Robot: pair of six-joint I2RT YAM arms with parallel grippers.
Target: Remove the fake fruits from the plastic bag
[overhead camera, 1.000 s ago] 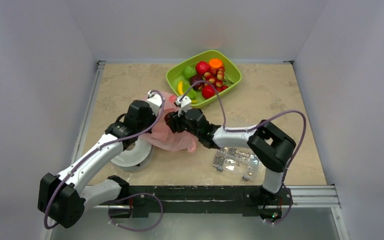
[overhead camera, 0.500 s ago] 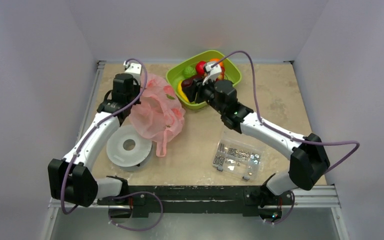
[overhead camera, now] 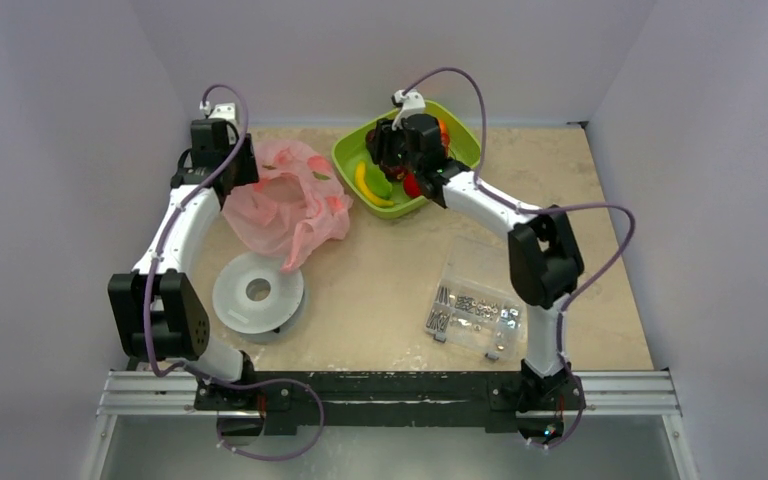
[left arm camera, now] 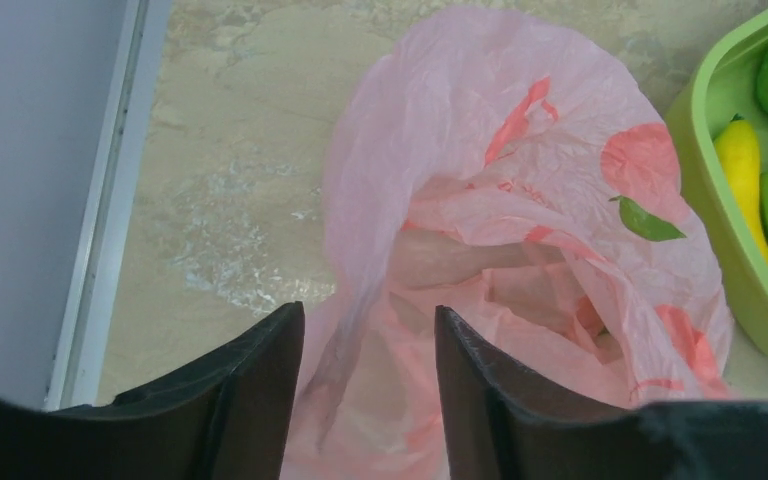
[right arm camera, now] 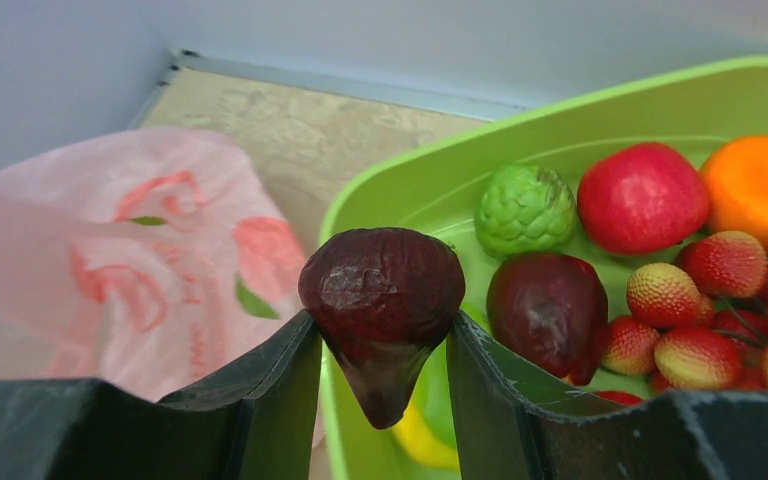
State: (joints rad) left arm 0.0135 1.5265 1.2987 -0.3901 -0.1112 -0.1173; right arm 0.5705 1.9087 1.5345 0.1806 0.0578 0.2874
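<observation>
- The plastic bag (overhead camera: pixel 290 200) lies crumpled on the worktop near the far left corner. Its open mouth faces the left edge, and it has red and green print on the pink film.
- The left gripper (left arm camera: pixel 368 330) hangs over the bag's left-hand rim with its fingers partly apart. A fold of pink plastic runs down into the gap, but I cannot tell whether the fingers actually pinch it.
- Nothing inside the bag can be made out clearly in the left wrist view, only layers of film.
- Just beside the bag, at the middle of the far edge, stands a green tray (overhead camera: pixel 465 138).
- The right gripper (right arm camera: pixel 382 325) is above the tray's left rim. Its fingers are part-way open and clamped on a dark red fig-shaped fruit (right arm camera: pixel 382 290), pointed end down.
- In the tray lie a knobbly green fruit (right arm camera: pixel 525 210), a red apple (right arm camera: pixel 642 197), an orange (right arm camera: pixel 760 180), a second dark red fruit (right arm camera: pixel 548 310), a cluster of small speckled berries (right arm camera: pixel 665 295) and a yellow banana (left arm camera: pixel 740 165).
- A white spool (overhead camera: pixel 258 292) lies flat on the near side of the bag, towards the left edge.
- A clear box of small parts (overhead camera: pixel 475 312) sits towards the near right, well apart from the bag.
</observation>
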